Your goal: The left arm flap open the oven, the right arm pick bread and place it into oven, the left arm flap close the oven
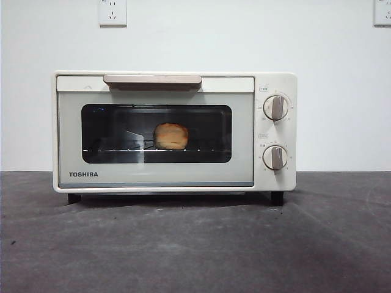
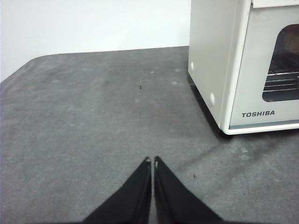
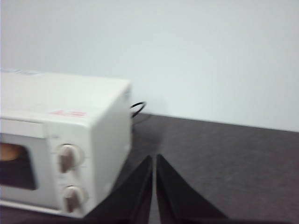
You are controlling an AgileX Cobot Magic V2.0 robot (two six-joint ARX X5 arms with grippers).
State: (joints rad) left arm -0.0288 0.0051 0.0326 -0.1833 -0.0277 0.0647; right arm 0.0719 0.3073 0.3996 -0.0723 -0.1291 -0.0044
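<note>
The cream-white TOSHIBA oven (image 1: 174, 131) stands on the grey table with its door shut. The golden-brown bread (image 1: 170, 136) lies on the wire rack (image 1: 201, 150) inside, seen through the dark glass window. The beige bar handle (image 1: 152, 80) runs along the door's top, and two round knobs (image 1: 275, 107) sit on the right panel. My left gripper (image 2: 152, 160) is shut and empty, low over the table off the oven's (image 2: 233, 65) left side. My right gripper (image 3: 154, 157) is shut and empty, off the oven's (image 3: 60, 140) right side, where a bit of bread (image 3: 10, 151) shows. Neither arm shows in the front view.
Grey felt-like table surface (image 1: 195, 244) spreads in front of and beside the oven. A white wall with two power sockets (image 1: 112, 12) stands behind. The oven's black cable (image 3: 138, 108) trails out at its back right.
</note>
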